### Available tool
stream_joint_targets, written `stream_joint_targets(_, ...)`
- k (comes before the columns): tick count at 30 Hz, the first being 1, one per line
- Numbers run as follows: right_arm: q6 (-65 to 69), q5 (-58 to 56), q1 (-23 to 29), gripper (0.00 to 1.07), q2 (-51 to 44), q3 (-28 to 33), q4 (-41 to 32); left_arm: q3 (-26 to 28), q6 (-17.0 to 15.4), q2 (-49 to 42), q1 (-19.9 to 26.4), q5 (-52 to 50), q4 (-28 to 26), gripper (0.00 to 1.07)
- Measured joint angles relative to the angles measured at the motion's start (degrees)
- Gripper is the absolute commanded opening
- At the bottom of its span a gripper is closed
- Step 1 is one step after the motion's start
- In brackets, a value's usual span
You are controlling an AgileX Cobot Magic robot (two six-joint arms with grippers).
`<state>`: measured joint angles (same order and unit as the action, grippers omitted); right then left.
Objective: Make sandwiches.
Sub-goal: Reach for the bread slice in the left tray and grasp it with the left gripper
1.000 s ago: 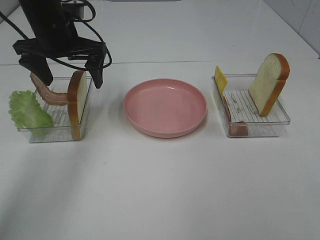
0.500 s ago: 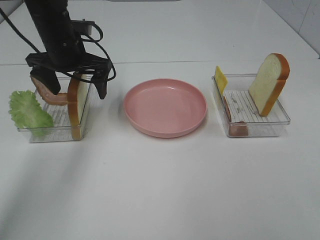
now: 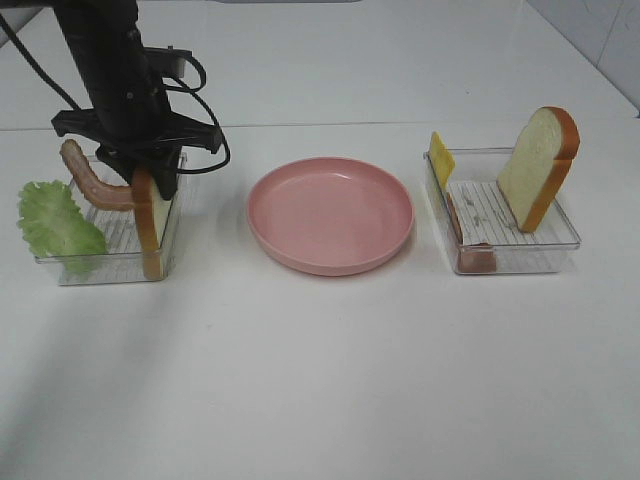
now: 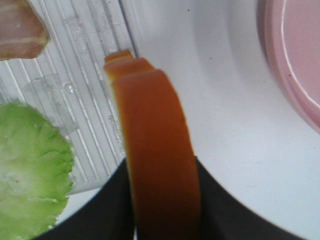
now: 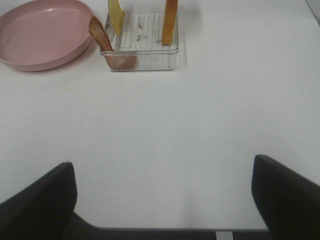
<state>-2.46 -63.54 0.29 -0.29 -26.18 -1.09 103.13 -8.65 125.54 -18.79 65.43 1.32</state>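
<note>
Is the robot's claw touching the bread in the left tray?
Touching. In the left wrist view the left gripper presses against the bread on both sides, with no gap showing.

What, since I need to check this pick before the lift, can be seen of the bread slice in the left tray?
The bread slice is a toy with a white face and an orange-brown crust, looking like foam or plastic. It stands on edge along the right-hand wall of the left clear tray. The left gripper straddles its top, jaws pressed on both sides. The bacon strip appears to lean against it.
</note>
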Motion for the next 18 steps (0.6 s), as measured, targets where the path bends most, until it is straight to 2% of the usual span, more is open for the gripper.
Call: stream_joint_targets(18,0.0,0.0,0.0,0.92,0.0,0.0,0.0,0.0,-0.5,-0.2,0.2,0.6,0.5,0.0)
